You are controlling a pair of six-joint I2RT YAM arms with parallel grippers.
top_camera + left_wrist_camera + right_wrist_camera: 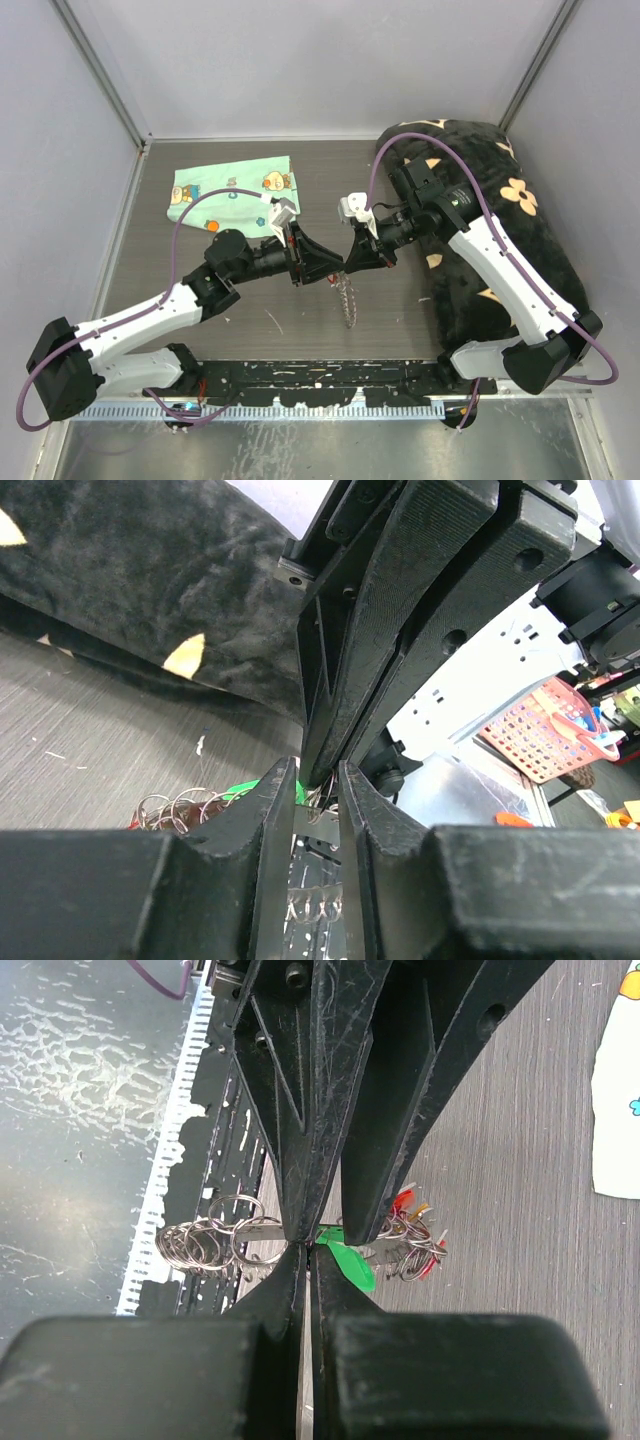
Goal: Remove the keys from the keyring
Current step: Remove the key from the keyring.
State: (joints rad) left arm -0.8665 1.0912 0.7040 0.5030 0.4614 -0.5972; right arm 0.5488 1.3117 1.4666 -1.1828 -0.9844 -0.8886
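Your left tool (pixel 325 268) and right tool (pixel 353 262) meet tip to tip above mid-counter (pixel 250 330), the keyring (pixel 347 295) between and below them. A cloth (pixel 232 190) lies behind the left tool; a cushion (pixel 480 215) lines the counter's right side.

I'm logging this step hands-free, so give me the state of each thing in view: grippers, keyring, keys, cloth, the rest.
left gripper: partly open around the keyring.
right gripper: shut on the keyring.
keyring: gripped by the right gripper, hanging below it.
keys: bunched on the keyring; green and red heads show.
cloth: lying spread on the table, untouched by either gripper.
black plush bundle: lying along the table's right side.
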